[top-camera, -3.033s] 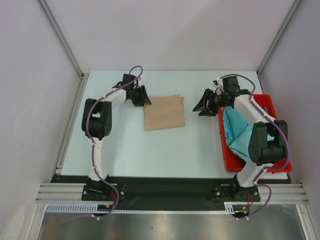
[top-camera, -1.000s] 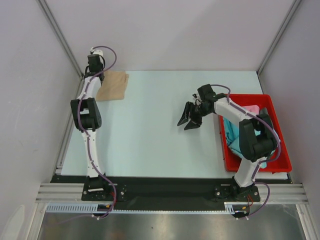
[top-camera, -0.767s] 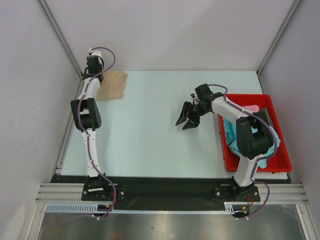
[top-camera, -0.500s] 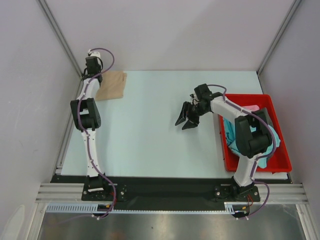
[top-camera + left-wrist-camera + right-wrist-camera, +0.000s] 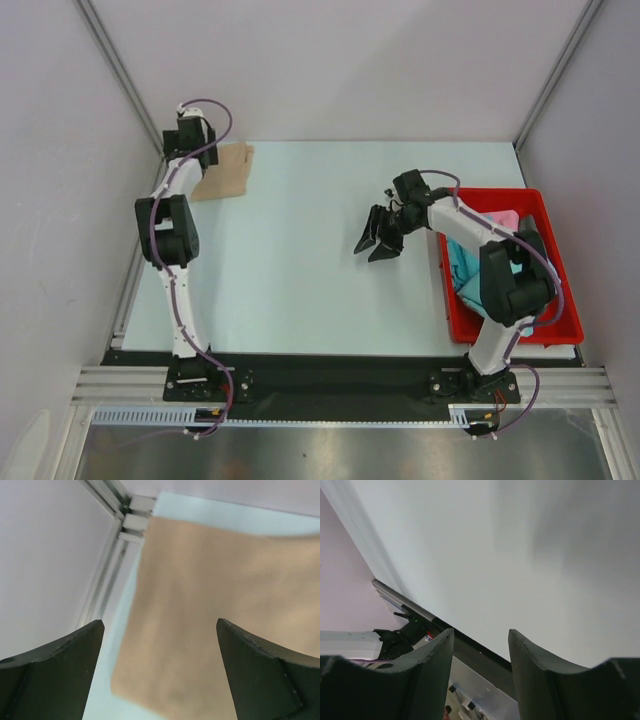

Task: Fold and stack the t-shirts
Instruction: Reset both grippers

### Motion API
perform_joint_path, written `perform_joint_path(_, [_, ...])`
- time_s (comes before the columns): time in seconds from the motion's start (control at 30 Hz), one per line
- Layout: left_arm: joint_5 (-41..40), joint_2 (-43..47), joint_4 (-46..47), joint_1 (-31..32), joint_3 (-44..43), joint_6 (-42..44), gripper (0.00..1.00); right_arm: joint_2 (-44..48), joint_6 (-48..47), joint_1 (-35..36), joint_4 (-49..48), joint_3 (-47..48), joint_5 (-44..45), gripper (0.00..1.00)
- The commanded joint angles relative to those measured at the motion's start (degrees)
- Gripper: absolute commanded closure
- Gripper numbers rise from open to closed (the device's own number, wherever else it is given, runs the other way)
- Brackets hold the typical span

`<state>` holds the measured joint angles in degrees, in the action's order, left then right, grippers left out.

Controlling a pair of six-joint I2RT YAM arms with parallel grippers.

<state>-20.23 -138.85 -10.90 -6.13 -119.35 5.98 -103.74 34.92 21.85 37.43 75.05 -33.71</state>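
Observation:
A tan t-shirt (image 5: 228,170) lies folded flat in the far left corner of the table. In the left wrist view this tan t-shirt (image 5: 210,605) fills the space below my left gripper (image 5: 160,621), which stands wide open above it and holds nothing. From above, the left gripper (image 5: 200,152) hangs over the shirt's left edge and hides part of it. My right gripper (image 5: 378,240) hovers over the table right of centre, jaws partly apart and empty; the right wrist view shows that gripper (image 5: 481,631) against bare table. A teal t-shirt (image 5: 462,264) and a pink t-shirt (image 5: 503,217) lie crumpled in the bin.
The red plastic bin (image 5: 540,333) stands at the right edge, with the right arm reaching out over it. Aluminium frame rails (image 5: 111,502) and walls meet close behind the tan shirt. The black front rail (image 5: 470,650) shows beyond the right fingers.
My left gripper has gone from partly open to wide open, letting go of the tan shirt in the far left corner, and has lifted slightly. The right arm has shifted left and a little lower.

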Motion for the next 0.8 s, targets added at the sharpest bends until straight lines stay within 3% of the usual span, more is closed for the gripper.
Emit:
perform_joint_path(0.0, [-0.34,16.46,0.44,7.94,10.40,-3.77,0.00,8.63,-0.99,-0.14,1.06,-2.53,1.54,0.46])
perform_joint_path(0.1, [0.28,23.51,-2.35,12.53,18.77,-4.39,0.00,16.01,-1.34,-1.19,2.11,-6.47,2.42,0.45])
perform_joint_path(0.33, [9.24,44.61,-10.72,22.99,33.64,-17.82,0.00,32.79,0.50,-2.16,3.18,-14.91,4.45,0.43])
perform_joint_path(0.43, [15.99,53.22,-11.34,23.88,41.02,-23.28,0.03,39.30,1.73,-2.16,3.70,-17.12,4.88,0.41])
perform_joint_path(0.67, [23.13,69.91,-12.13,26.07,57.02,-28.91,0.09,50.91,3.84,-1.81,7.74,-18.97,7.52,0.40])
perform_joint_path(0.77, [28.65,81.42,-9.42,26.61,65.98,-34.00,0.06,57.85,5.42,-1.46,8.71,-20.55,10.24,0.33])
